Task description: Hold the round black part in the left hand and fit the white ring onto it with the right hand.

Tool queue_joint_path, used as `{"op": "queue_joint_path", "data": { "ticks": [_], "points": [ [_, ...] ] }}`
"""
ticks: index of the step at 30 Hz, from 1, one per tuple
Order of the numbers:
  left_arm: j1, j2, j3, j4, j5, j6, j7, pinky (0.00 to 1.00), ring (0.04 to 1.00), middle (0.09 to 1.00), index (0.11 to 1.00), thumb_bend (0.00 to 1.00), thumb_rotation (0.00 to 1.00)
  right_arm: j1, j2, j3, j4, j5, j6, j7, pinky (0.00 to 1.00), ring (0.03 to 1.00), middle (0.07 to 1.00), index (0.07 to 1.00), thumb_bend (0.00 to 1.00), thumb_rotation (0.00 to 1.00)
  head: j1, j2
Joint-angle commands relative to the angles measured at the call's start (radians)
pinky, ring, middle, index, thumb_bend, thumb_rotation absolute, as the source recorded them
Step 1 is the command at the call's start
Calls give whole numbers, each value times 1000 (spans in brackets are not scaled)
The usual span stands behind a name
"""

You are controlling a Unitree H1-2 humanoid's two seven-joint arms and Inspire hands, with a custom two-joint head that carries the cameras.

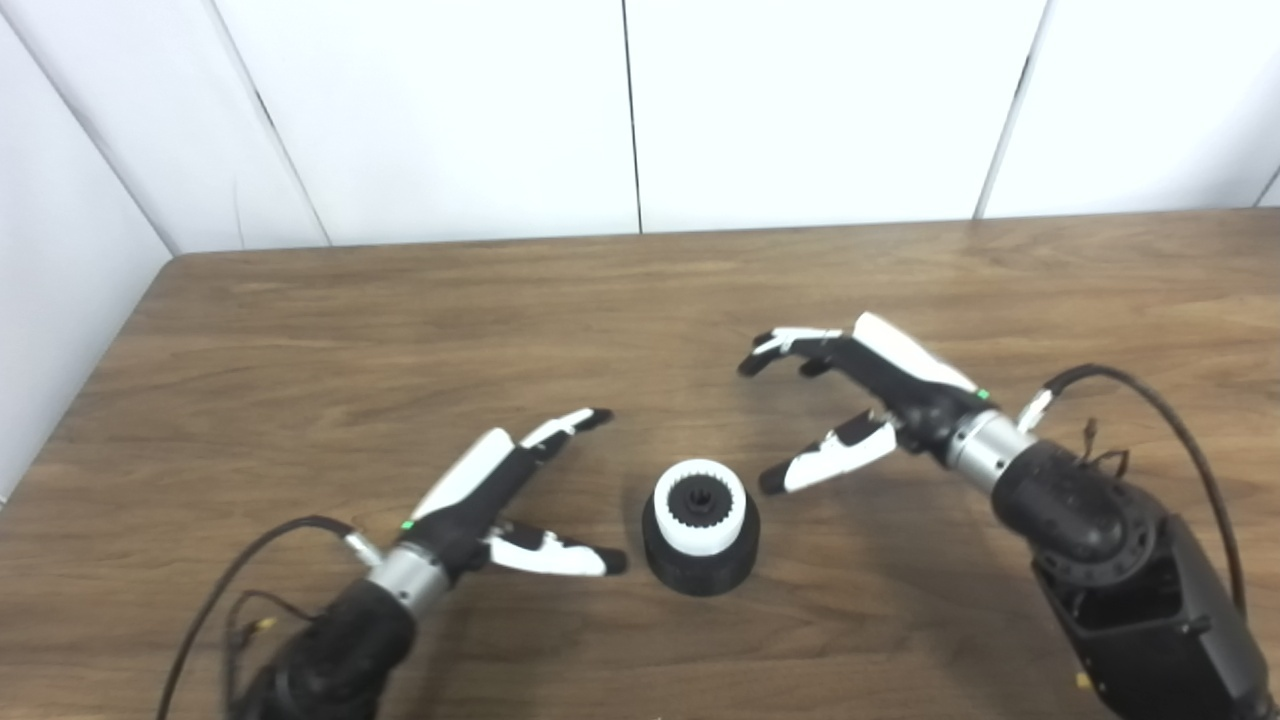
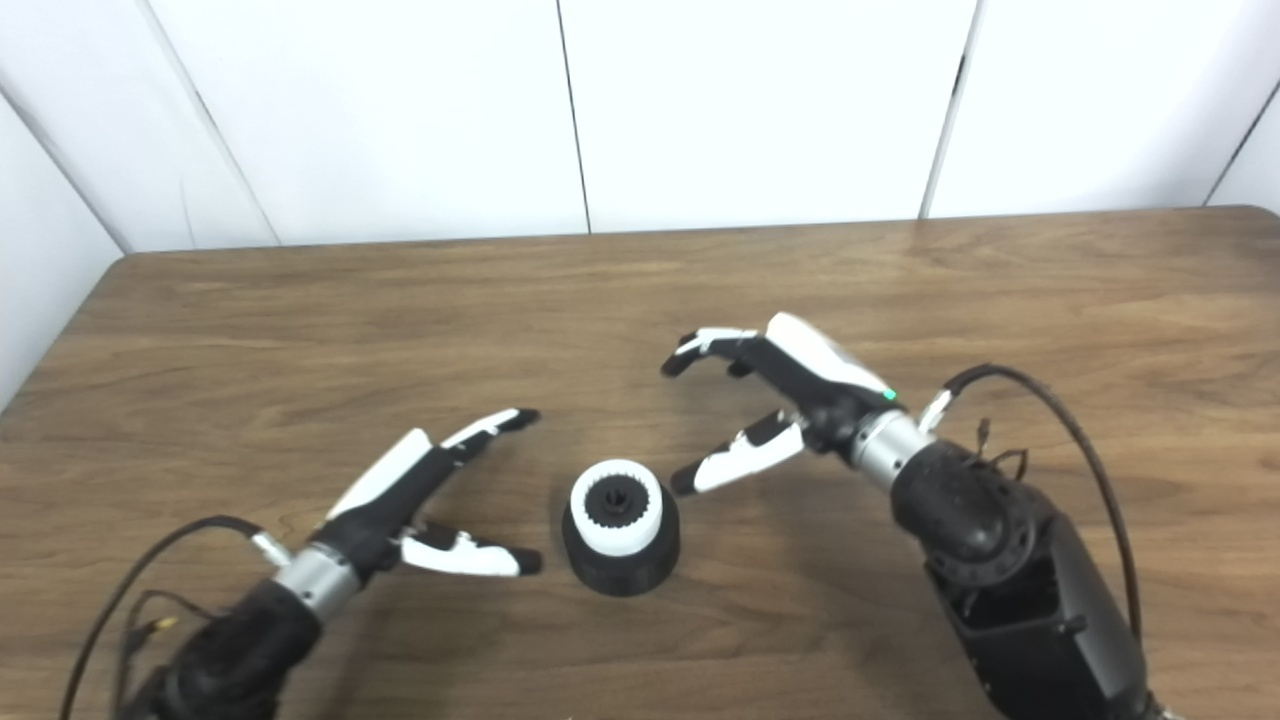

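The white ring (image 1: pixel 700 507) sits on top of the round black part (image 1: pixel 700 555), which stands upright on the wooden table (image 1: pixel 300 330) between the two hands. The left hand (image 1: pixel 505 505) lies just beside the part at its 9 o'clock, fingers spread apart and holding nothing, its thumb tip close to the black wall but apart from it. The right hand (image 1: pixel 850 400) lies at about 2 o'clock from the part, also spread and empty, thumb tip near the ring without touching.

Judged from this layout, the ring appears already fitted, so the step in hand is a clean release. Done well, each hand draws away along its own line, left toward 9 o'clock and right toward 2 o'clock, with fingers held wide so that no tip brushes the stack. Whether the ring is fully pressed home cannot be told.

The black part is a squat, matte drum, slightly wider at the base, probably moulded plastic; fine surface detail on its wall is too blurred to read. The ring is a smooth white collar with small teeth around its inner edge, enclosing a dark toothed hub. The table is brown wood grain with a low sheen.
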Motion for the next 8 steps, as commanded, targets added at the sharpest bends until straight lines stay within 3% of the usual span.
{"op": "queue_joint_path", "data": {
  "ticks": [1, 4, 5, 6, 7, 8],
  "points": [
    [-5, 8, 70, -47, -102, 18, 14, 947, 971, 959, 948, 1000, 348, -42, 3, -40, 1, 37, -5, -36, 832, 897, 884, 738, 987, 380, 3, -3],
    [15, -41, 180, -32, -255, 12, 56, 926, 971, 976, 955, 1000, 440, -25, 16, -96, 29, 97, -35, -75, 771, 861, 877, 749, 887, 440, 8, -10],
    [22, -50, 206, -24, -261, -9, 83, 908, 967, 978, 965, 1000, 529, -17, 25, -114, 39, 111, -41, -95, 753, 853, 873, 756, 865, 471, 13, -15],
    [27, -55, 221, -19, -259, -24, 99, 916, 968, 978, 978, 949, 686, -13, 32, -125, 47, 120, -45, -108, 751, 857, 871, 769, 825, 511, 14, -16],
    [31, -73, 262, -16, -286, -35, 128, 919, 968, 978, 982, 930, 739, -4, 52, -156, 66, 156, -60, -135, 751, 858, 870, 774, 811, 525, 16, -21],
    [34, -88, 301, -17, -329, -35, 146, 959, 984, 987, 991, 833, 812, 5, 73, -188, 88, 197, -80, -163, 787, 868, 869, 794, 749, 560, 18, -25]
  ]
}}
